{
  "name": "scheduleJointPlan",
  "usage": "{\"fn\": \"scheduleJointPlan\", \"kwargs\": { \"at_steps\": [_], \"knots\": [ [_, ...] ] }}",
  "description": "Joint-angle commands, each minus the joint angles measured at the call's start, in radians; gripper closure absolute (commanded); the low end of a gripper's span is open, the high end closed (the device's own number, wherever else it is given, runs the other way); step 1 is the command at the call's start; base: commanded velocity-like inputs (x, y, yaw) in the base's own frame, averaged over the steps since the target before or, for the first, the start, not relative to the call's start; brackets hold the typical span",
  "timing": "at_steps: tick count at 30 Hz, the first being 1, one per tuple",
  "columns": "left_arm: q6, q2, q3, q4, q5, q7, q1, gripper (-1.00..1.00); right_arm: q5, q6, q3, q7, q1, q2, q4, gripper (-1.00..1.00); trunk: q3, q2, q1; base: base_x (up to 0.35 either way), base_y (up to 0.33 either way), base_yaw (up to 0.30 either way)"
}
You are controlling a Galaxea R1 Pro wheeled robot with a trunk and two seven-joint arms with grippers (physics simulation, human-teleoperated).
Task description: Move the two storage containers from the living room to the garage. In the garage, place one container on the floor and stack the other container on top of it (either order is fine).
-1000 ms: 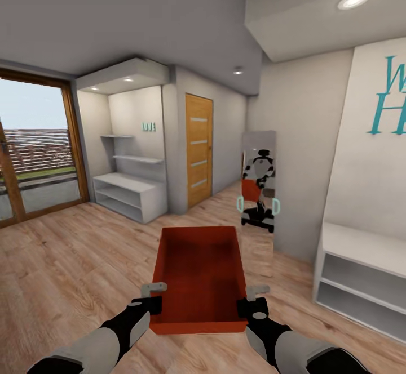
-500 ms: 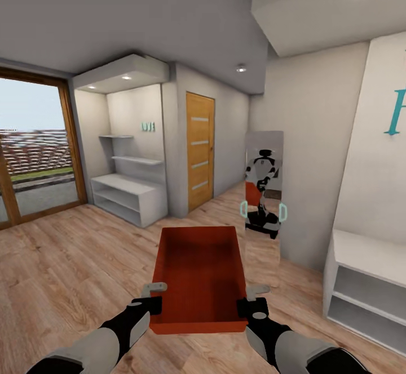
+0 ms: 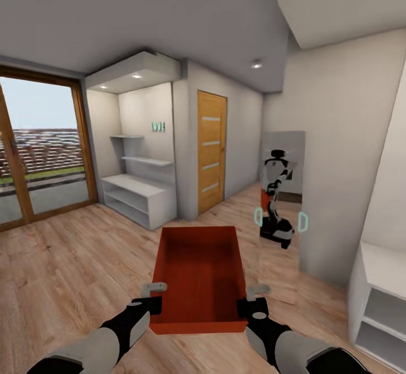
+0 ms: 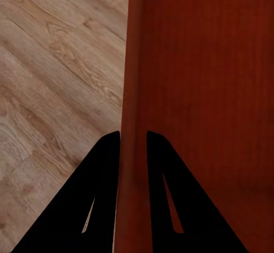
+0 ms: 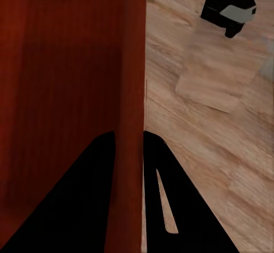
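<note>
Left claw [image 3: 153,297], right claw [image 3: 252,299] each clamp container [image 3: 200,272] side wall, arms forward.

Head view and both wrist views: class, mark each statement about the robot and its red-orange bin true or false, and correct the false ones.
1. Both grippers hold the storage container by opposite side walls. True: the left gripper and the right gripper each straddle a wall.
2. The container holds a stack of books. False: it is empty.
3. The floor under the robot is dark grey concrete. False: it is light wood plank.
4. A mirror leaning on the wall reflects the robot. True.
5. The wooden door ahead stands wide open. False: it is closed.
</note>
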Motion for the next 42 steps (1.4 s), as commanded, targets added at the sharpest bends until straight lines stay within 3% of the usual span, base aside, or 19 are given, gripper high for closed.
{"fn": "scheduleJointPlan", "kwargs": {
  "at_steps": [1, 9, 42],
  "knots": [
    [-0.004, 0.073, 0.056, -0.006, -0.009, 0.012, -0.001, 1.0, -0.004, 0.0, -0.042, 0.006, 0.0, 0.0, 0.001, 1.0, -0.001, -0.001, 0.001, 0.325, 0.0, 0.271],
    [-0.004, 0.073, 0.056, -0.006, -0.009, 0.012, -0.001, 1.0, -0.004, 0.0, -0.043, 0.006, 0.0, 0.0, 0.001, 1.0, -0.001, -0.001, 0.001, 0.325, 0.0, 0.209],
    [-0.004, 0.073, 0.056, -0.006, -0.009, 0.012, -0.001, 1.0, -0.004, 0.0, -0.044, 0.005, 0.0, 0.0, 0.001, 1.0, -0.001, -0.001, 0.001, 0.325, 0.0, 0.004]
  ]
}}
